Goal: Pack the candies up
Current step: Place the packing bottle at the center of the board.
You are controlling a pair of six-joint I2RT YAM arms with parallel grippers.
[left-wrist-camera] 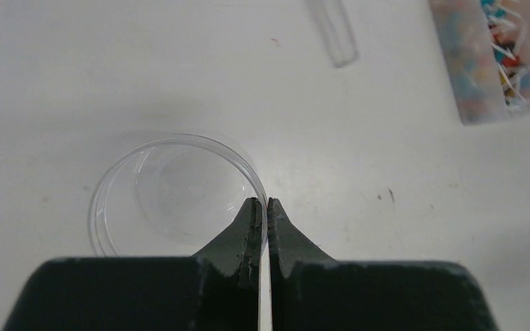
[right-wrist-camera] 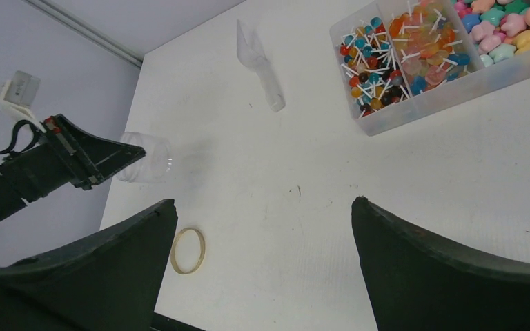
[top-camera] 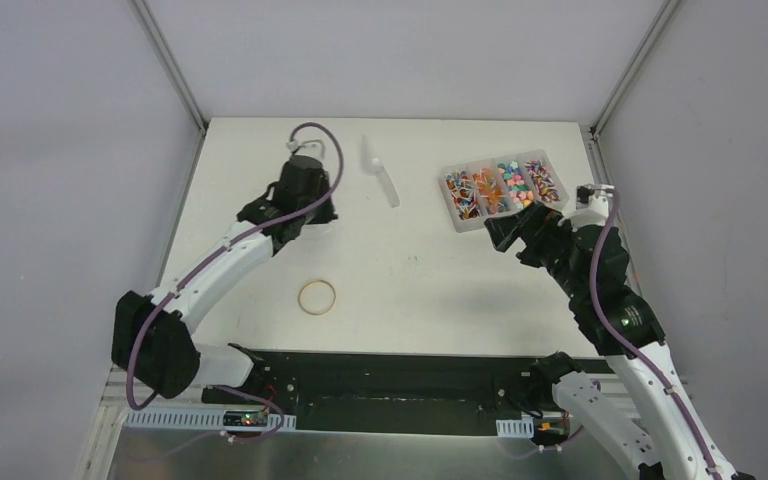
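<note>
Candies [top-camera: 508, 185]: sorted in a divided clear box [right-wrist-camera: 455, 91] at the far right corner of the table. Left gripper [left-wrist-camera: 263, 204]: pressed together on the thin rim of an empty clear cup [left-wrist-camera: 179, 193] near the far left edge. Right gripper [right-wrist-camera: 262, 201]: spread wide, holding nothing, just short of the box. Handling note: keep the cup upright and the pinch steady, as the slick wall will probably slip or tip.

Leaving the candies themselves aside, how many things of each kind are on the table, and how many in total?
Jar: 1
Scoop: 1
Rubber band: 1
Box: 1
Total: 4
</note>
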